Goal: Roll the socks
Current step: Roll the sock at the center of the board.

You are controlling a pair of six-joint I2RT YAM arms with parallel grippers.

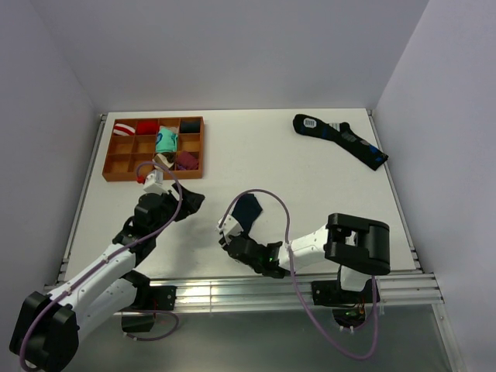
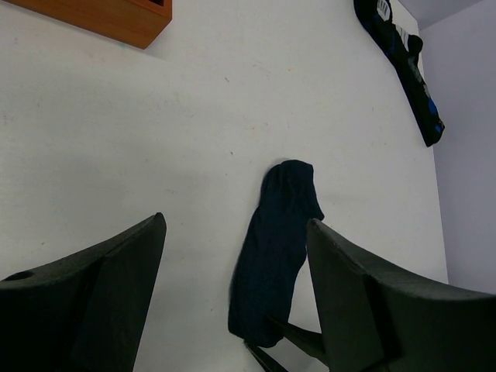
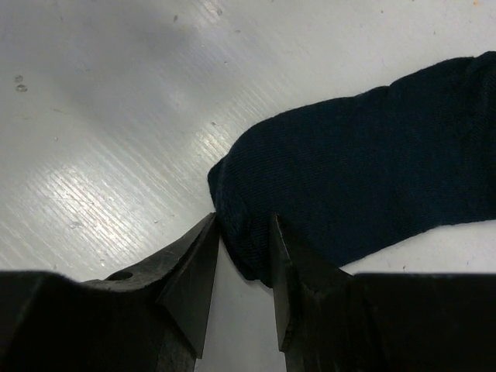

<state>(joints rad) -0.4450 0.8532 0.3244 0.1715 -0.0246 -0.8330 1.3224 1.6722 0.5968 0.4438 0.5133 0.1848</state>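
The socks [image 3: 364,155] lay flat and stretched out on the white table [image 1: 310,194], mid-field, just ahead of both arms. They were unrolled, so the job looked barely begun. The right gripper [image 3: 243,225] was down at the near end, jaws drawn narrow with the rounded edge of the fabric sitting between them; a true pinch or not, I couldn't tell. That end looked the sensible place to start a roll. The left gripper [image 2: 236,225] hung above, spread wide and holding nothing, probably placed to pin the far part. Well away sat the orange tray [image 1: 120,177] of bundles [image 1: 165,142] and the long patched sock [image 1: 341,139], neither involved.
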